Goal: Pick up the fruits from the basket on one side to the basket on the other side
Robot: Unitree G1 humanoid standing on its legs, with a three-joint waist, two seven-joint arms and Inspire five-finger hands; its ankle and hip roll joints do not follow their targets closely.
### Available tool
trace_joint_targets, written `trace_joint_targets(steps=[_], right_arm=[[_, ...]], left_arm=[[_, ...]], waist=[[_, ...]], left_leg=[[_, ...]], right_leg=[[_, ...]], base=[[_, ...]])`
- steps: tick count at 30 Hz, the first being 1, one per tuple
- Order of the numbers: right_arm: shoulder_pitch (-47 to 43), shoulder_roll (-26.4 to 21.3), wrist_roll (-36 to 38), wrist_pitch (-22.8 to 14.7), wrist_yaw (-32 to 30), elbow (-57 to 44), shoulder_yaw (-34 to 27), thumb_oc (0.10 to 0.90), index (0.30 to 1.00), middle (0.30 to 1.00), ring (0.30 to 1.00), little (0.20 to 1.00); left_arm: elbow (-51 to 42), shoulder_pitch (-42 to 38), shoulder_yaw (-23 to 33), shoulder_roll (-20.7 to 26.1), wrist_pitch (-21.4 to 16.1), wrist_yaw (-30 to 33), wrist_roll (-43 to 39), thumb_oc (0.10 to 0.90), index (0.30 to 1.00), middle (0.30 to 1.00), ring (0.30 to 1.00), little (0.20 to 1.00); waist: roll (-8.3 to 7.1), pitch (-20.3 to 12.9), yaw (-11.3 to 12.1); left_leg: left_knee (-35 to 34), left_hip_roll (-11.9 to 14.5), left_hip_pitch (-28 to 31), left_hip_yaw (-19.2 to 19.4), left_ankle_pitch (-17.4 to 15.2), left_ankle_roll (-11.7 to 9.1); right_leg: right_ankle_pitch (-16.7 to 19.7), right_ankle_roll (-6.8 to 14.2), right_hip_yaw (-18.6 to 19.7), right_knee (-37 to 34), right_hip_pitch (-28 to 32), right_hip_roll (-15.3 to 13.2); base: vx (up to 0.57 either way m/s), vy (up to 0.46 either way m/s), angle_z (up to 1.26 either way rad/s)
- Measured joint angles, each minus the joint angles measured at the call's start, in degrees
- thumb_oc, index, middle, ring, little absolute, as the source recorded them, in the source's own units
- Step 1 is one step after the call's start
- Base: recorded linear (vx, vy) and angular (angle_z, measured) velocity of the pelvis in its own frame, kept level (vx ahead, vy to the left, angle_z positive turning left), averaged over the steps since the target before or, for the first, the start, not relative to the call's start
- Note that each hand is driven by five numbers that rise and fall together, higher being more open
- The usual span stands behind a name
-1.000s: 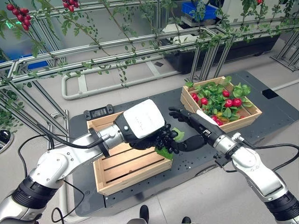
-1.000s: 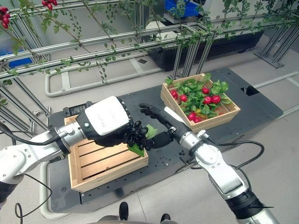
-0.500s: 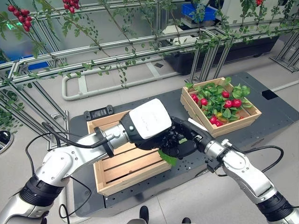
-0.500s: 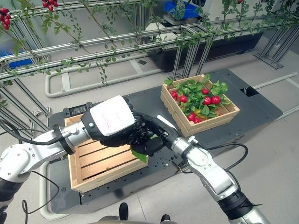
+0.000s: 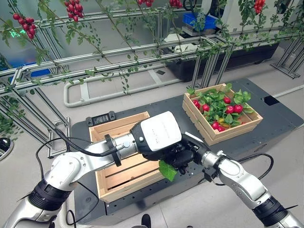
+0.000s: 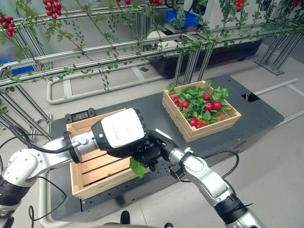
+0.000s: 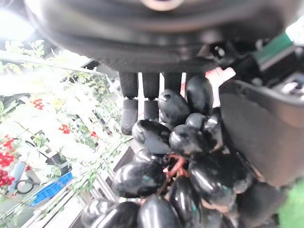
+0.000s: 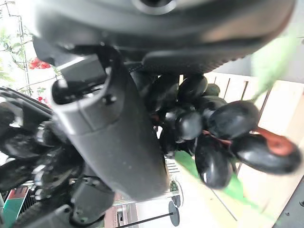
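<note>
Left eye view: both dark robot hands, left hand (image 5: 159,138) and right hand (image 5: 189,153), clasp a bunch of glossy black grapes (image 7: 175,156) beside the empty slatted wooden crate (image 5: 116,178).

Site was an indoor robotics test lab set up as a mock greenhouse/orchard. Evidence: bare aluminium-profile frames (image 5: 142,50) ran across the rear, w/ leafy vines and red berry clusters (image 5: 73,6) strung along them. Floor was smooth grey concrete (image 5: 118,92). A dark perforated platform (image 6: 256,116) lay on it, carrying two slatted wooden crates: left crate (image 6: 90,178) and right crate (image 6: 202,128) w/ red fruit and foliage. Blue bin (image 5: 202,20) and equipment stood behind the frames.
</note>
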Motion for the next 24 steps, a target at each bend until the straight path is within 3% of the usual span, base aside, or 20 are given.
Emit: trace_joint_targets(steps=[9,12,13,14,24], right_arm=[[0.70,1.92,0.08,0.00,-2.87,0.07,0.28,0.400,0.300,0.300,0.300,0.300],[1.29,2.77,0.08,-0.10,-3.82,0.07,0.28,0.400,0.300,0.300,0.300,0.300],[1.48,2.97,0.08,-0.11,-4.07,0.07,0.28,0.400,0.300,0.300,0.300,0.300],[1.70,3.11,0.08,-0.11,-4.47,0.07,0.28,0.400,0.300,0.300,0.300,0.300],[8.25,4.20,-0.07,-2.68,-10.69,0.07,-5.92,0.400,0.300,0.300,0.300,0.300]], left_arm=[[0.00,-0.02,0.02,-0.64,-0.54,0.06,0.05,0.400,0.300,0.300,0.300,0.300],[0.00,-0.01,0.02,-0.57,-0.42,0.04,0.02,0.568,0.552,0.552,0.552,0.552],[-0.01,-0.01,0.02,-0.59,-0.38,0.04,0.01,0.645,0.667,0.667,0.667,0.667],[-0.01,-0.01,0.02,-0.59,-0.17,0.05,0.01,0.800,0.900,0.900,0.900,0.900],[0.01,1.93,2.51,0.11,7.57,3.06,-2.98,0.800,0.900,0.900,0.900,0.900]], waist=[[0.04,-0.36,-0.13],[0.04,-0.36,-0.08],[0.04,-0.36,-0.07],[0.04,-0.36,-0.09],[0.12,-0.41,-0.28]], left_leg=[[-0.34,0.05,0.10,0.07,-0.03,0.03],[-0.33,0.04,0.09,0.09,-0.05,0.05],[-0.34,0.04,0.08,0.09,-0.05,0.05],[-0.34,0.04,0.08,0.09,-0.05,0.05],[-0.36,0.10,-0.13,0.68,-0.17,0.16]], right_leg=[[0.00,0.00,0.18,-0.01,0.00,0.03],[0.00,0.00,0.20,-0.01,-0.01,0.02],[0.00,0.00,0.20,-0.01,-0.02,0.02],[0.00,0.00,0.20,-0.01,-0.02,0.02],[0.00,-0.01,0.88,-0.01,-0.57,0.01]], base=[[0.00,0.000,0.00],[0.00,0.000,0.00],[0.00,0.000,0.00],[0.00,0.000,0.00],[-0.02,-0.001,-0.03]])
